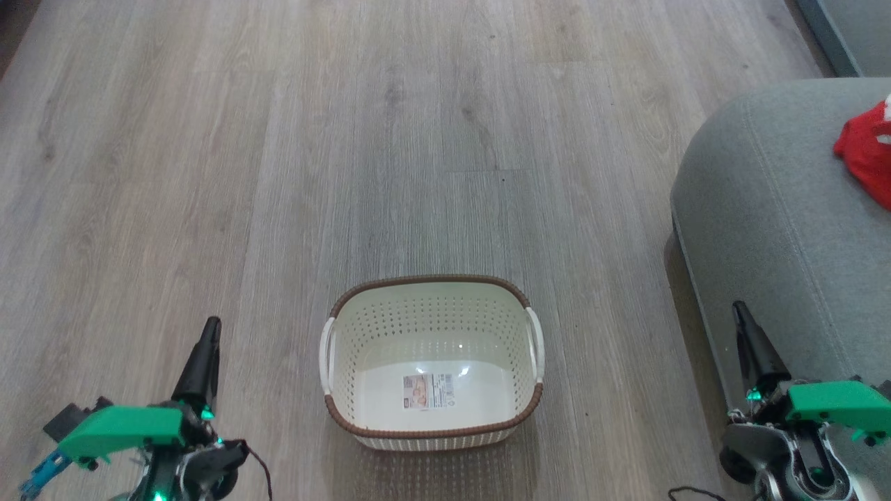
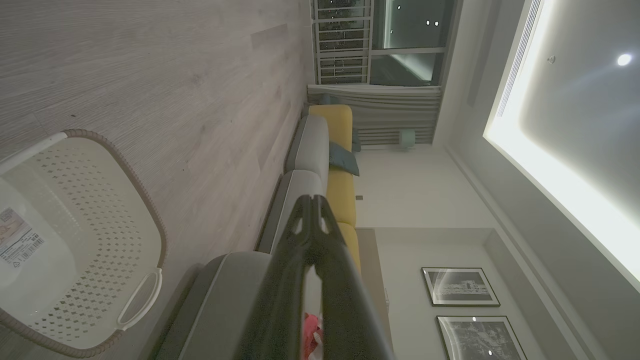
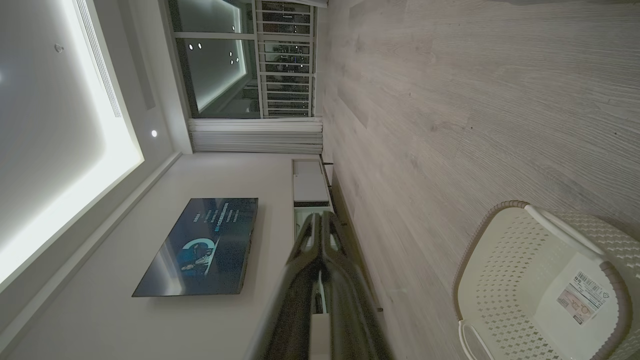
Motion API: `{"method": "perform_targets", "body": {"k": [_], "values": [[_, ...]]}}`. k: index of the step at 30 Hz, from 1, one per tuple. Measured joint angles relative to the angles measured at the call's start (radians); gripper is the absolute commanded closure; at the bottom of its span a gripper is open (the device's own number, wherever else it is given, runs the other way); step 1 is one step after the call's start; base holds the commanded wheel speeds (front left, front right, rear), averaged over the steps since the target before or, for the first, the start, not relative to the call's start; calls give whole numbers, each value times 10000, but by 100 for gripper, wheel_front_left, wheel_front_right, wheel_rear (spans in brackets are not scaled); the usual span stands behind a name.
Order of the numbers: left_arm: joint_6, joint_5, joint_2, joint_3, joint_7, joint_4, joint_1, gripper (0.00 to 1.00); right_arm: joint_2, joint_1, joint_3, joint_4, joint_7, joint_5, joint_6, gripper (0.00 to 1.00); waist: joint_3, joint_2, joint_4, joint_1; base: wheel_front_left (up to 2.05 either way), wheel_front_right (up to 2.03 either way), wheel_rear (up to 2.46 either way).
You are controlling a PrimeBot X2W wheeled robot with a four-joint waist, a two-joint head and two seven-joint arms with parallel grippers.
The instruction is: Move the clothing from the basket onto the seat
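Head view: soft red clothing bundle (image 1: pixel 866 153) lies on grey-green fabric seat (image 1: pixel 759 209); looks floppy, pinch any fold; both jaws clenched, empty.

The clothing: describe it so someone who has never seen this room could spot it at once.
Find the big grey-green seat at the right edge of the head view. On its top, far right, lies the clothing, a crumpled bright red bundle with some white. Nothing else nearby is red; the cream basket on the floor is empty.

Both the left pincer (image 1: pixel 211 328) and right pincer (image 1: pixel 738 311) have long dark fingers (image 1: pixel 198 376) and green wrist housings (image 1: pixel 122 428)
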Motion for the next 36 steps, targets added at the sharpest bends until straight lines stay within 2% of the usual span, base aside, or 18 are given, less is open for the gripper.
{"method": "perform_targets", "body": {"k": [36], "values": [[0,0,0,0,0,-2,0,100,0,0,0,0,0,0,0,100,0,0,0,0,0,0,0]]}}
